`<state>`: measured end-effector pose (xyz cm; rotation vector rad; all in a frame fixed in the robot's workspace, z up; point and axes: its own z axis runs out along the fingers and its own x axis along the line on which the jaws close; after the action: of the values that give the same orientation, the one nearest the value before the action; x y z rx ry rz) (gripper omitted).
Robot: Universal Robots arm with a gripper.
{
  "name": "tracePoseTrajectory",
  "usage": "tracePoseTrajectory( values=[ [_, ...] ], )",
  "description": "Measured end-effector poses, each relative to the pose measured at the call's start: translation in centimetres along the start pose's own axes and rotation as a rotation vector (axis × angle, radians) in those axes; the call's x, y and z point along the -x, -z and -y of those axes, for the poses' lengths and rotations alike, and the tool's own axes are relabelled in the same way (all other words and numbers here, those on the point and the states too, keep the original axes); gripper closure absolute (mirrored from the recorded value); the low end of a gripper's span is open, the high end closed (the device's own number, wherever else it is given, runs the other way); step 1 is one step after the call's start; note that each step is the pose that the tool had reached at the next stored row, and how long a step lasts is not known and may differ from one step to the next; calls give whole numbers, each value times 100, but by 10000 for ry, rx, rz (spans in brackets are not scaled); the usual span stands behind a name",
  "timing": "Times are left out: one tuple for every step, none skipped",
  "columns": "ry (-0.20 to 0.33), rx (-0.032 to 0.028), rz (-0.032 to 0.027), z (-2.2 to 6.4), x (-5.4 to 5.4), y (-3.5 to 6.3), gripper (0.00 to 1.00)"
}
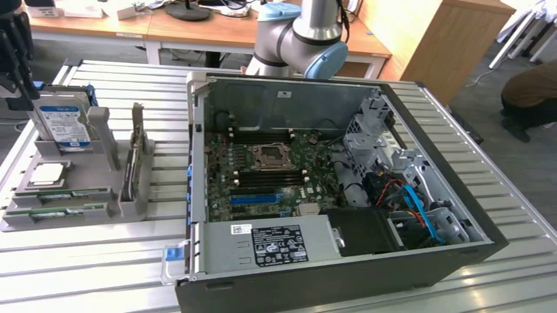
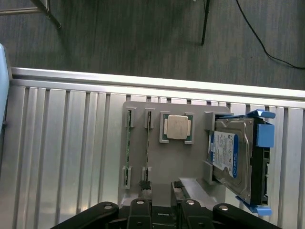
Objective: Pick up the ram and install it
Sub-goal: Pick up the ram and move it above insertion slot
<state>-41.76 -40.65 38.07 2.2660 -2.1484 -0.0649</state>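
Observation:
Two slim green ram sticks [image 1: 65,193] [image 1: 59,212] lie on edge in the slots of a grey parts holder [image 1: 104,130], at the exterior view's left on the slatted table. From the wrist view both ram sticks [image 2: 127,143] [image 2: 148,143] appear edge on, beside a CPU chip [image 2: 177,128]. My gripper [image 2: 164,212] hangs well above the holder with its black linkages spread; it is open and holds nothing. The arm's elbow [image 1: 304,39] stands behind the open computer case [image 1: 452,195].
In the holder also sit a hard drive [image 1: 62,124] with blue rails and an upright expansion card [image 1: 135,156]. The motherboard [image 1: 261,166] lies exposed with a CPU socket [image 1: 268,155], dark memory slots and a blue slot [image 1: 255,197]. A person sits at the far right [image 1: 531,91].

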Motion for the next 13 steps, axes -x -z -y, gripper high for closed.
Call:
tracePoseTrajectory(
  values=[
    [0, -6, 0, 0, 0, -12, 70],
    [-1, -12, 0, 0, 0, -23, 70],
    [-1, -16, -1, 1, 0, -34, 70],
    [0, -21, -1, 2, -1, -47, 70],
    [1, -27, -2, 2, -1, -61, 70],
    [3, -32, -1, 3, -1, -76, 70],
    [5, -37, -2, 3, -1, -92, 70],
    [7, -41, -2, 4, -1, -106, 70],
    [9, -46, -2, 5, -2, -121, 70],
    [12, -50, -2, 5, -2, -135, 70],
    [13, -54, -3, 6, -2, -149, 70],
    [15, -60, -4, 6, -2, -163, 70],
    [18, -68, -4, 7, -3, -177, 70]
  ],
)
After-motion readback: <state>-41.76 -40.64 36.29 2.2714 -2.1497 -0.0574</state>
